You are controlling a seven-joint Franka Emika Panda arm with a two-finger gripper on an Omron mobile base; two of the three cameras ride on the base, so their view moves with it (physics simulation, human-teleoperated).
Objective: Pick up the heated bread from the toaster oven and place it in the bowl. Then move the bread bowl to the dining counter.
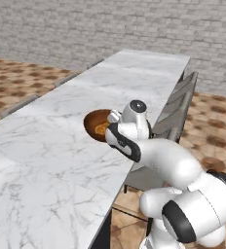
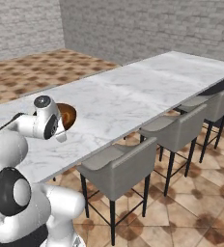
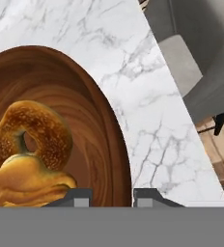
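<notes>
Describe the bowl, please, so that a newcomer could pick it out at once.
Find the long white marble counter lined with grey chairs. Near its chair-side edge, by the robot's gripper, sits the bowl: round, glossy reddish-brown wood, holding golden bread.

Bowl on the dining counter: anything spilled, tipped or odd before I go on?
Nothing stands out. The bowl sits level on the dining counter near its stool-side edge, with the bread inside it and no crumbs around. The tool straddles the bowl's rim.
</notes>
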